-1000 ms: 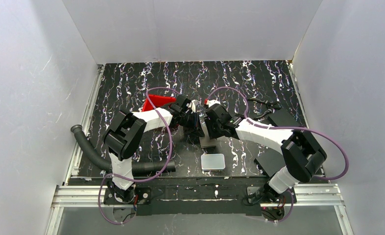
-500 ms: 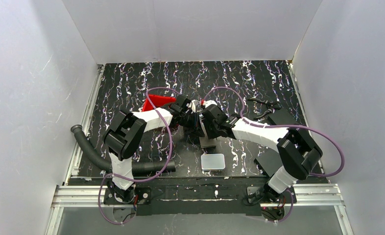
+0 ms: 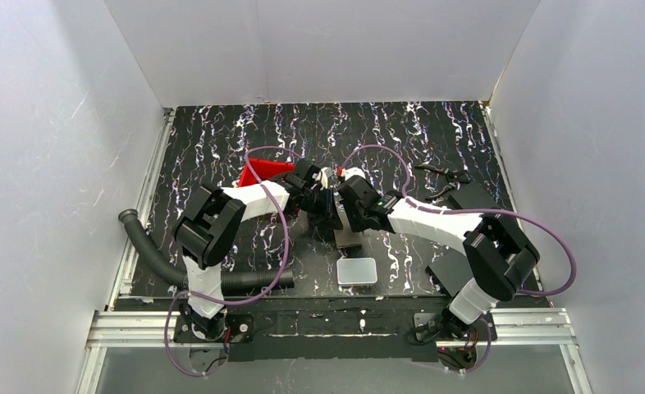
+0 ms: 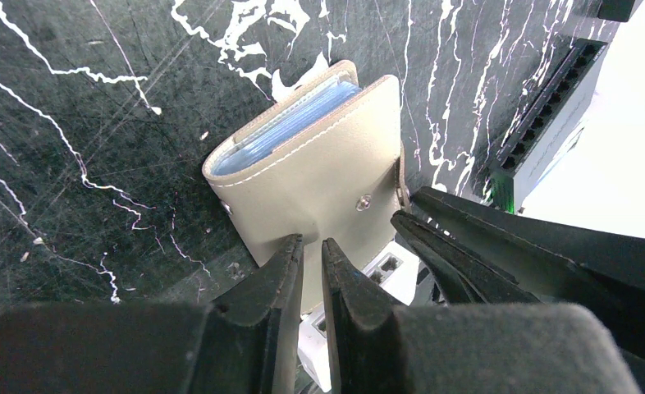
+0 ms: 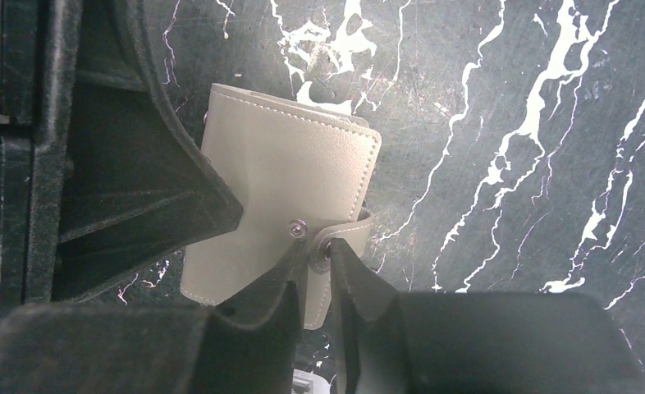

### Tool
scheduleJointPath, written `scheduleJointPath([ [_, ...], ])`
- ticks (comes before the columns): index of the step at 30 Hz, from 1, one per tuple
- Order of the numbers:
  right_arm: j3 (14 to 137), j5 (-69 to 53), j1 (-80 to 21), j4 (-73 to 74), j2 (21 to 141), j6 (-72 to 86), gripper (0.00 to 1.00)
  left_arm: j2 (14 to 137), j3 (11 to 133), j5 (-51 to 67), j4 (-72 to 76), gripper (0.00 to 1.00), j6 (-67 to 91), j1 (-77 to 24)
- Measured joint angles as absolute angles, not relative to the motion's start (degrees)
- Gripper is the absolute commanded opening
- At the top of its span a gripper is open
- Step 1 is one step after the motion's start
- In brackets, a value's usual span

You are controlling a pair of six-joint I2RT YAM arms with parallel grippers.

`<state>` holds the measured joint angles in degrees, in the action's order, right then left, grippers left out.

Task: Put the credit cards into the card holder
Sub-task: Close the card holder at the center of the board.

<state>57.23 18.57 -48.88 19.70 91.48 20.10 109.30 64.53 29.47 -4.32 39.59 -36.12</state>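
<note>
The card holder (image 4: 319, 176) is a beige-grey pouch lying on the dark marbled table, between the two grippers. Pale blue credit cards (image 4: 290, 123) show edge-on in its open mouth. My left gripper (image 4: 311, 242) is shut against the holder's broad face. In the right wrist view the card holder (image 5: 278, 180) shows its snap stud and a loose strap tab (image 5: 336, 246). My right gripper (image 5: 315, 246) is closing on that tab. From above, the left gripper (image 3: 327, 212) and right gripper (image 3: 345, 215) meet at mid-table and hide part of the holder.
A red tray (image 3: 258, 174) stands behind the left arm. A pale rounded-corner slab (image 3: 357, 271) lies near the front edge. Black flat sheets (image 3: 475, 197) lie at the right. A white box with ports (image 4: 549, 123) sits beneath the grippers. A black ribbed hose (image 3: 159, 263) lies at front left.
My right arm has moved left up against the left gripper, and its jaws have narrowed onto the holder's strap tab. The left arm and the holder have stayed put.
</note>
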Motion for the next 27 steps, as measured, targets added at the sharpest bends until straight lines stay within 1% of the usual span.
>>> scheduleJointPath([
  [5,57.23,18.59,-48.88,19.73,91.5,20.08,0.14,109.3,64.53,29.47,-4.29,0.14,39.62,-36.12],
  [9,57.23,18.81,-48.88,19.73,91.5,20.1,0.02,109.3,64.53,29.47,-4.29,0.14,39.62,-36.12],
  [10,57.23,18.92,-48.88,19.75,91.5,20.14,0.01,109.32,64.53,29.47,-4.29,0.14,39.62,-36.12],
  [27,57.23,15.66,-48.71,17.85,90.35,23.2,0.01,109.32,64.53,29.5,-4.34,0.14,39.64,-36.1],
])
